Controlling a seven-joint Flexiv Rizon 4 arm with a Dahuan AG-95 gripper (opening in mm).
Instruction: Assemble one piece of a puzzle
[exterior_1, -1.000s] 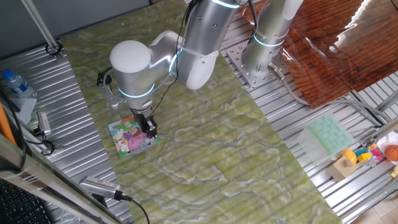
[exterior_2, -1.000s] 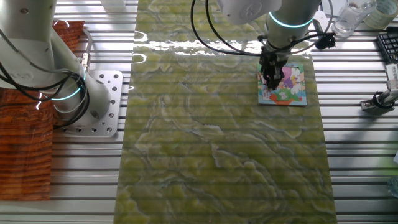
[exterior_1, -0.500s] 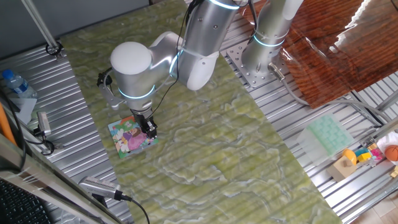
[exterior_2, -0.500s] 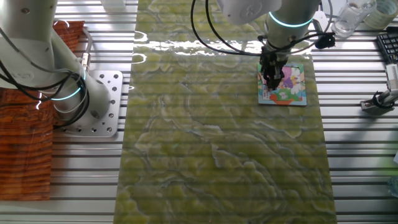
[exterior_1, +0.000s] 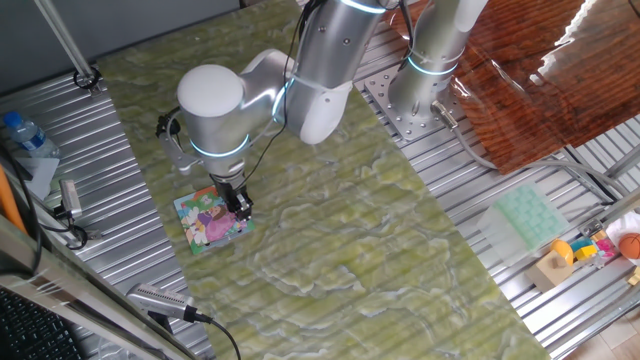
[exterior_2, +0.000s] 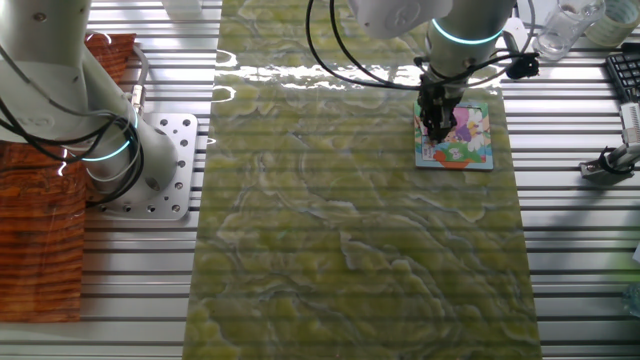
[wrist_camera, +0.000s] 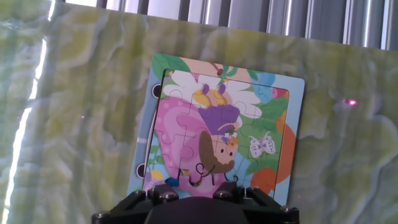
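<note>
The puzzle (exterior_1: 208, 222) is a small square board with a teal border and a pink, white and green cartoon picture; it lies flat on the green marbled mat. It also shows in the other fixed view (exterior_2: 470, 135) and fills the hand view (wrist_camera: 217, 124). My gripper (exterior_1: 241, 209) points straight down with its tips on or just above the puzzle pieces towards one side of the board, as the other fixed view (exterior_2: 437, 128) also shows. Its fingers look close together as one dark mass. The piece is hidden; I cannot see it between the fingers. In the hand view the board shows beyond the gripper's black body.
A second arm's base (exterior_1: 420, 95) stands on a metal plate beside the mat. A pale green tray (exterior_1: 527, 218), a wooden block (exterior_1: 553, 268) and small toys lie at the right. A water bottle (exterior_1: 25, 133) and a handheld tool (exterior_1: 165, 300) lie left of the mat.
</note>
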